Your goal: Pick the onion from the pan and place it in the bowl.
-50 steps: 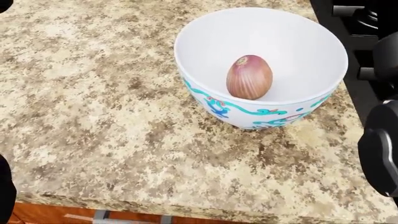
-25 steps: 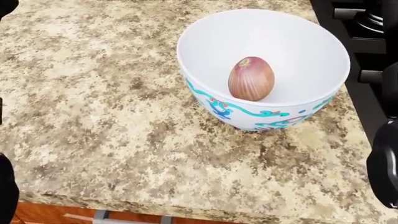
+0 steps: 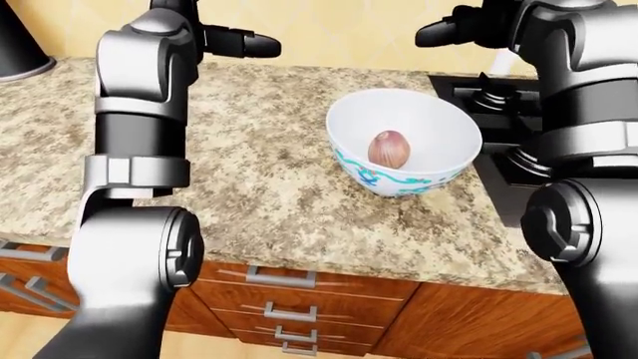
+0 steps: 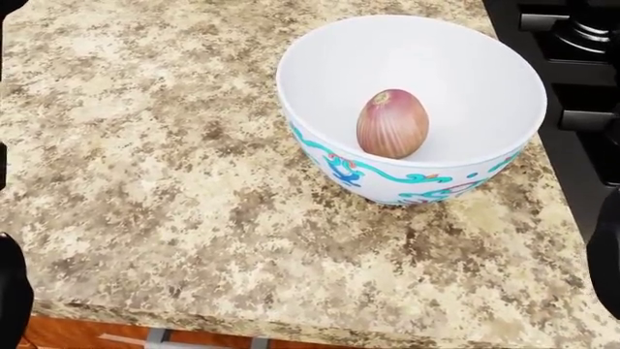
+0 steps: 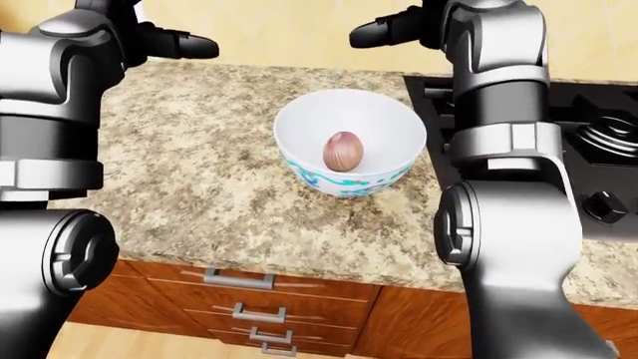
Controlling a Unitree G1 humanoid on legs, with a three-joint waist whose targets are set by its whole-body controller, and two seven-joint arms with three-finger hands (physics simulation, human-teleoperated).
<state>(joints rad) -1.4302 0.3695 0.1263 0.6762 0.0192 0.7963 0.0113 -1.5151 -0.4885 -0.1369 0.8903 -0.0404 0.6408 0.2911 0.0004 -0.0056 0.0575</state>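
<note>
One onion (image 4: 392, 123) sits inside the bowl (image 4: 329, 65). It is brown and pink, and it stands up with its pointy end on top. It leans on the bowl's inside wall on the side nearer the bottom of the head view. The bowl is white with blue-green swirls on the outside. It stands on the speckled counter (image 4: 145, 182), close to the counter's right end.

Just beside the bowl, on the right, is the black stove (image 5: 598, 142) with its knobs. The pan shows only in part, in one view. Under the counter are brown wooden drawers (image 3: 289, 299) with silver handles. The dark round pan (image 3: 20, 45) stands at the top left of the left-eye view, well apart from the bowl.

Both arms are held up high above the counter, one on each side of the bowl. The left hand (image 3: 239, 43) holds nothing and its fingers point out straight. The right hand (image 5: 384, 31) holds nothing too, with its fingers closed together. Nothing covers the bowl, and neither hand touches it.
</note>
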